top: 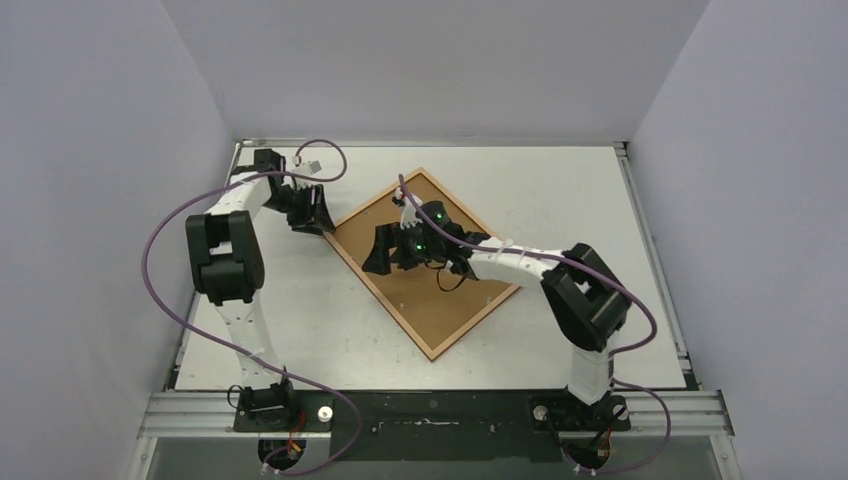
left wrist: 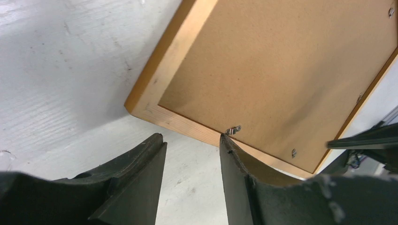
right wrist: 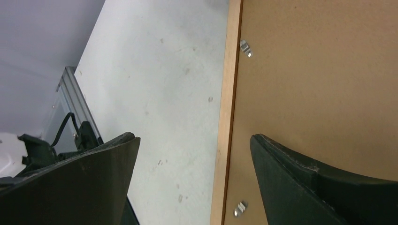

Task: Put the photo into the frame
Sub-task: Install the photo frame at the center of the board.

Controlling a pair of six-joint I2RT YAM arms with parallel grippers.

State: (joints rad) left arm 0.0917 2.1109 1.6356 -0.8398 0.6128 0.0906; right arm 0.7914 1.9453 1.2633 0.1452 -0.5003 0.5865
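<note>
The frame (top: 433,352) lies face down and diagonal on the white table, with the brown fibreboard backing sheet (top: 420,300) filling it. The photo is hidden. My left gripper (top: 318,222) is open and empty at the frame's left corner. In the left wrist view the left gripper (left wrist: 191,139) has one fingertip at the wooden rim (left wrist: 169,56), next to a metal clip (left wrist: 233,130). My right gripper (top: 388,262) is open and empty over the frame's left edge. In the right wrist view the right gripper (right wrist: 195,138) straddles the rim (right wrist: 227,103).
Small metal clips (right wrist: 246,48) sit along the inside of the rim on the backing (right wrist: 319,84). Grey walls enclose the table on three sides. A metal rail (top: 440,410) runs along the near edge. The left arm's purple cable (top: 330,150) loops near the back left.
</note>
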